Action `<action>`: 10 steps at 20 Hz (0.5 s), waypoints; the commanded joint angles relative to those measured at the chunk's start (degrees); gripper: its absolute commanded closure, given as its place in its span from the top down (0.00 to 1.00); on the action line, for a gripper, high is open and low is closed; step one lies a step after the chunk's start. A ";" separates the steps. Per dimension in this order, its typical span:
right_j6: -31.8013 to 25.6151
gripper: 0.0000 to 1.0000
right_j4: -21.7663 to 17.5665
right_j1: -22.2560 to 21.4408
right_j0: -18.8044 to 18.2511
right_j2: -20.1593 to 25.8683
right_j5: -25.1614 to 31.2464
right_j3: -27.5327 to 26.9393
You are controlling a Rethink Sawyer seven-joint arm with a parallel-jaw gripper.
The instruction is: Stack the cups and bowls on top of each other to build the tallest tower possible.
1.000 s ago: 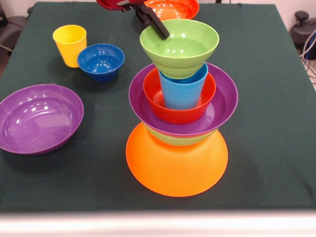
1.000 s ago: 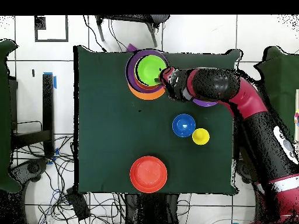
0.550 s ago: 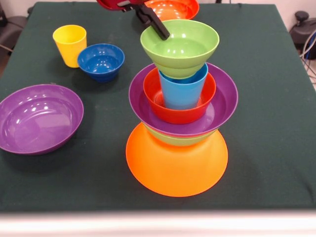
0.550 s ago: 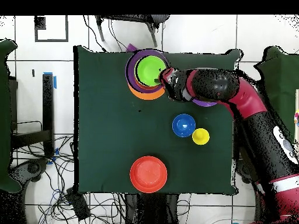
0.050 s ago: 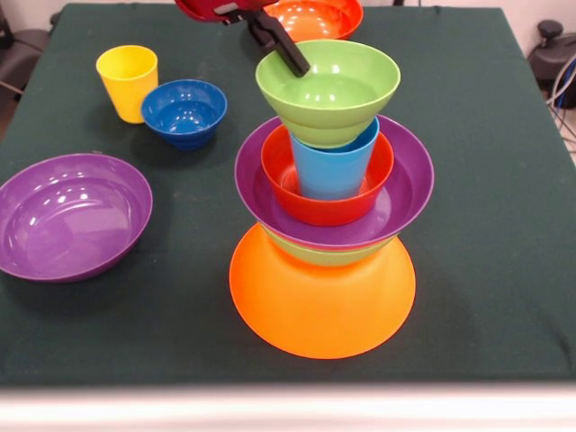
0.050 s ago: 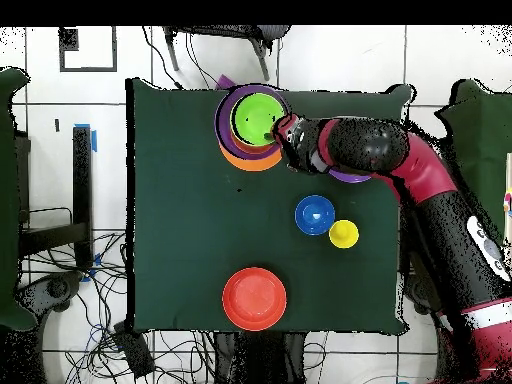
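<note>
- Dark green table (image 5: pixel 486 270) carries everything; the gripper (image 5: pixel 290 56) reaches the top green bowl's (image 5: pixel 328 90) rim, but its grip can't be made out.
- That bowl is just above the light blue cup (image 5: pixel 333 166) topping the tower (image 5: pixel 324 225).
- Likely step: settling it; next, release squarely.
- Arm mostly cropped.

My arm (image 6: pixel 440 200) is red and black, and my pincer (image 5: pixel 286 52) is black. The tower (image 5: pixel 326 207) runs orange at the base, then a green rim, purple, red-orange and a light blue cup, with a green bowl (image 5: pixel 328 88) just above it. Left of the tower lie a purple bowl (image 5: pixel 72 214), a dark blue bowl (image 5: pixel 184 112) and a yellow cup (image 5: pixel 128 82). Behind the tower sits a red-orange bowl (image 5: pixel 317 15). All of it rests on a plain dark green table cloth (image 5: pixel 486 180).
</note>
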 commanded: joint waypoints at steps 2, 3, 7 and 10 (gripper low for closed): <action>-9.76 0.00 -3.16 1.42 1.70 0.48 -3.56 3.04; -9.63 0.00 -3.13 1.40 1.78 0.47 -3.59 3.01; -9.33 0.00 -3.13 1.36 1.93 0.38 -3.88 3.05; -9.52 0.00 -3.13 1.37 1.87 0.36 -3.71 3.04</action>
